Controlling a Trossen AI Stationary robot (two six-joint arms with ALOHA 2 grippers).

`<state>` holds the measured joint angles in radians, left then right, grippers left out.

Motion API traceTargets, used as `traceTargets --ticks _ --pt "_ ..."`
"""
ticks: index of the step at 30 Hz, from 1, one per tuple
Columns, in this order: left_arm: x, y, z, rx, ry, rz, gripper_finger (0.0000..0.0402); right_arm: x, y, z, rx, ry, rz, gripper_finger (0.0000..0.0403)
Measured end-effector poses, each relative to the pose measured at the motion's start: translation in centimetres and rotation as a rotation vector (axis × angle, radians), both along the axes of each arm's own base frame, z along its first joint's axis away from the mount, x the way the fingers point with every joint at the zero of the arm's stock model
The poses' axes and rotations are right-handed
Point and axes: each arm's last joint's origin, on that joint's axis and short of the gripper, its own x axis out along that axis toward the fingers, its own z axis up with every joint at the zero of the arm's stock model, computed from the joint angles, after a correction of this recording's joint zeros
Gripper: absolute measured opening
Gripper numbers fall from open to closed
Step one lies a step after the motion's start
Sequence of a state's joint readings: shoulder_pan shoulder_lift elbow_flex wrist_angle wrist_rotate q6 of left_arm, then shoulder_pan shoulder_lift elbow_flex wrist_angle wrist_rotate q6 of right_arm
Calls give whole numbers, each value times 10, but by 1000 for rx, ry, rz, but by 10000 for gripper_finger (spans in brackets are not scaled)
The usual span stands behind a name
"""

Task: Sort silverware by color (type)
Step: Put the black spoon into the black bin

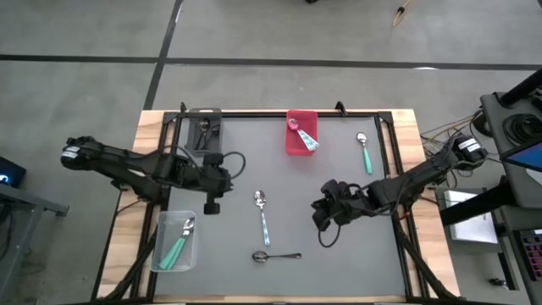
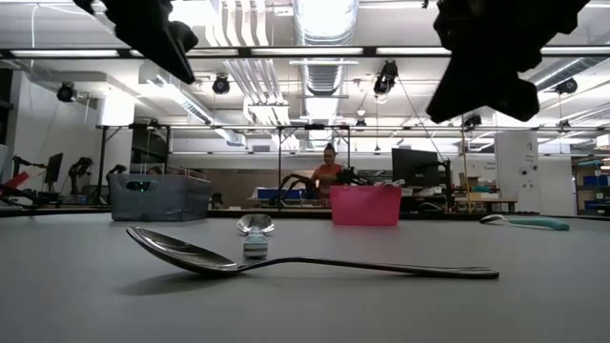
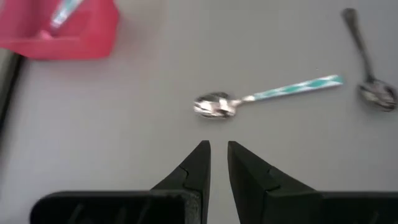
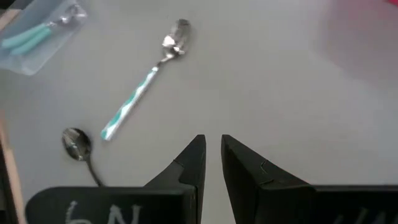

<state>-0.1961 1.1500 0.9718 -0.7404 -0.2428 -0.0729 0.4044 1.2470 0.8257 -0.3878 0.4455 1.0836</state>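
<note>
Three spoons lie loose on the table: a striped teal-handled spoon (image 1: 262, 217) mid-table, a dark metal spoon (image 1: 277, 255) near the front edge, a plain teal-handled spoon (image 1: 365, 152) toward the far right corner. They look light, stiff and probably slippery; the handle's middle seems the surest hold. The left gripper (image 3: 217, 157) and right gripper (image 4: 211, 149) hover empty, fingers nearly closed.

White handwritten marks run along the dark body of the right gripper (image 4: 212, 155) in its own wrist view; they look like "6N", cut off at the picture's edge. Nothing else is readable.
</note>
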Motion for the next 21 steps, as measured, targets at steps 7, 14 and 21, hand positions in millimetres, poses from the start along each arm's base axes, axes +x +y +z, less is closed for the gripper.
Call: traceTargets --ticks 7,14,21 --pt "12 35 6 44 -76 -24 37 33 15 3 -107 -2 133 43" --pt "23 62 19 98 -241 -30 37 79 38 24 -296 10 330 43" --pt "19 61 29 -41 -333 -112 37 115 65 41 -440 116 493 43"
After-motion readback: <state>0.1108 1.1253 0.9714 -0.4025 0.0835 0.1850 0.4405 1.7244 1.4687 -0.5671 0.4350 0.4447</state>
